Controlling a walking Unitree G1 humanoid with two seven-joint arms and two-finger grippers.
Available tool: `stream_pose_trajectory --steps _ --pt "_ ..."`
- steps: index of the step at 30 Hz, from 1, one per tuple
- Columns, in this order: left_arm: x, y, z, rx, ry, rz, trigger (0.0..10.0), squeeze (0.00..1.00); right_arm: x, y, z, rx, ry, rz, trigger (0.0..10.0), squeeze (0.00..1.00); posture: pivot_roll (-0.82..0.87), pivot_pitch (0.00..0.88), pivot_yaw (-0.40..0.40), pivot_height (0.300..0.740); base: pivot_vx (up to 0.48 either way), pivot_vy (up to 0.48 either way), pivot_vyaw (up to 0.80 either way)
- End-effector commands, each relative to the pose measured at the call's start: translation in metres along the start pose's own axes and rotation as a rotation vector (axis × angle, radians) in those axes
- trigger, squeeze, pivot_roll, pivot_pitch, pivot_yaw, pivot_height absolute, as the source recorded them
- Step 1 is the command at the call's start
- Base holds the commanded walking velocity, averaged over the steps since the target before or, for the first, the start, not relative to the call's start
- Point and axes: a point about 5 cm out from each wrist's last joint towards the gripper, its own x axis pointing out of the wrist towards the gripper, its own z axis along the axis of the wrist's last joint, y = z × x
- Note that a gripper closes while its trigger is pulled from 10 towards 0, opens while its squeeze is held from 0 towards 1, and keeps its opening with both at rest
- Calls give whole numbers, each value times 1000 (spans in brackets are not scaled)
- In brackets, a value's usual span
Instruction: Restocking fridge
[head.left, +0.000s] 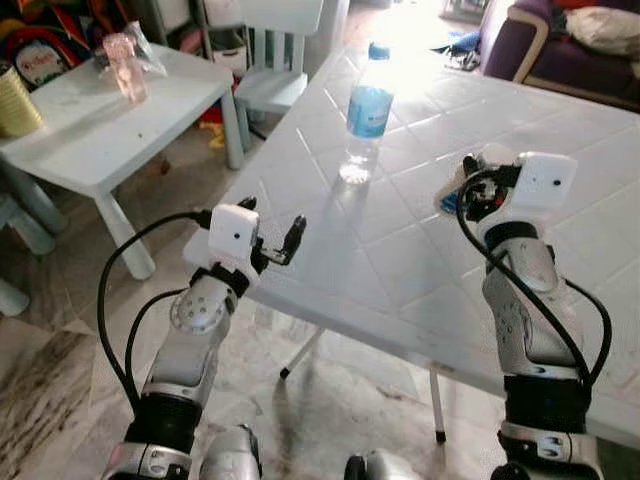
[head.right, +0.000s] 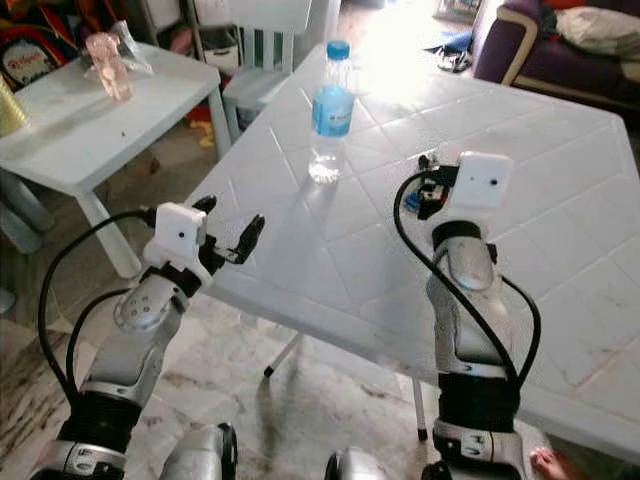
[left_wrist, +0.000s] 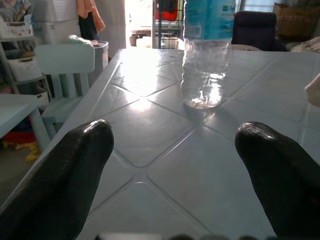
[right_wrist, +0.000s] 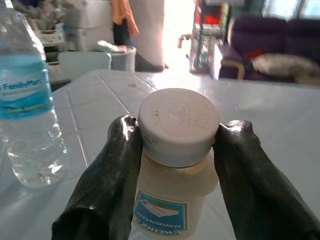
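Observation:
A clear water bottle (head.left: 368, 112) with a blue cap and blue label stands upright on the white tiled-pattern table (head.left: 430, 240), also seen close in the left wrist view (left_wrist: 205, 55). My left gripper (head.left: 275, 232) is open at the table's near-left edge, pointing toward the bottle, with nothing between its fingers (left_wrist: 65, 175). My right gripper (head.left: 458, 192) is over the table to the right of the bottle, shut on a white-capped mayonnaise jar (right_wrist: 176, 165) by its lid. The water bottle (right_wrist: 27, 100) stands beside that jar.
A small white side table (head.left: 100, 130) with a pink cup (head.left: 125, 68) stands at the left. A pale chair (head.left: 275, 60) sits behind the table's left corner. A purple sofa (head.left: 570, 50) is at the far right.

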Motion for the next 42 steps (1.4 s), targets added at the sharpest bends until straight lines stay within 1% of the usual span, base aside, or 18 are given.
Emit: stream_pose_trajectory --steps 1,6,10,13,18,19,20,21,22,23,28,29,30,32,33,34,35,42 --pt "1 -2 -1 11 6 -6 10000 0 1 -2 18 68 -36 -34 0 0 14 66 -30 740 0 0 0" --pt "2 -3 -1 12 10 -10 10000 0 0 1 19 102 -12 -29 0 0 10 66 -29 740 0 0 0" --pt "4 -3 -2 11 11 -11 10000 0 -1 7 24 157 24 -15 0 0 4 61 -28 740 0 0 0" --pt "5 -5 -2 10 11 -14 10000 0 -1 11 28 155 28 8 0 0 0 60 -30 740 0 0 0" --pt "6 -6 -3 9 13 -19 10000 0 -1 9 22 155 78 16 0 0 -1 60 -31 740 0 0 0" --pt "6 -6 -3 9 14 -19 10000 0 0 6 18 144 104 17 706 0 -1 60 -32 740 0 0 0" --pt "6 -6 -3 9 14 -19 10000 0 0 5 16 140 115 20 2980 0 -1 60 -32 740 0 0 0" --pt "6 -6 -3 10 16 -19 10000 0 0 5 15 136 124 21 4078 0 -1 60 -32 740 0 0 0" --pt "6 -6 -3 11 17 -19 10000 0 1 3 14 131 131 22 6588 0 -1 60 -32 740 0 0 0" --pt "5 -6 -4 12 20 -19 10000 0 2 1 10 118 151 27 10000 0 1 62 -32 740 0 0 0" --pt "5 -6 -5 16 23 -18 10000 0 2 -2 4 108 171 23 10000 0 5 63 -32 740 0 0 0" --pt "5 -6 -5 17 24 -18 10000 0 2 -3 3 106 175 22 10000 145 6 63 -31 740 0 0 0" --pt "5 -5 -5 17 25 -18 10000 0 2 -4 2 105 177 21 10000 145 6 63 -30 740 0 0 0" --pt "5 -5 -5 18 26 -18 10000 0 3 -5 1 101 177 21 10000 663 6 63 -29 740 0 0 0" --pt "5 -5 -5 18 26 -18 10000 0 3 -5 1 101 177 21 10000 663 6 63 -29 740 0 0 0" --pt "5 -5 -5 19 27 -18 10000 0 3 -5 2 98 176 22 10000 984 6 64 -28 740 0 0 0" --pt "5 -5 -6 21 29 -19 10000 0 3 -5 2 93 173 25 10000 1000 6 65 -26 740 0 0 0" --pt "5 -5 -6 25 33 -20 10000 0 4 -6 2 86 163 33 10000 1000 8 66 -25 740 0 0 0"
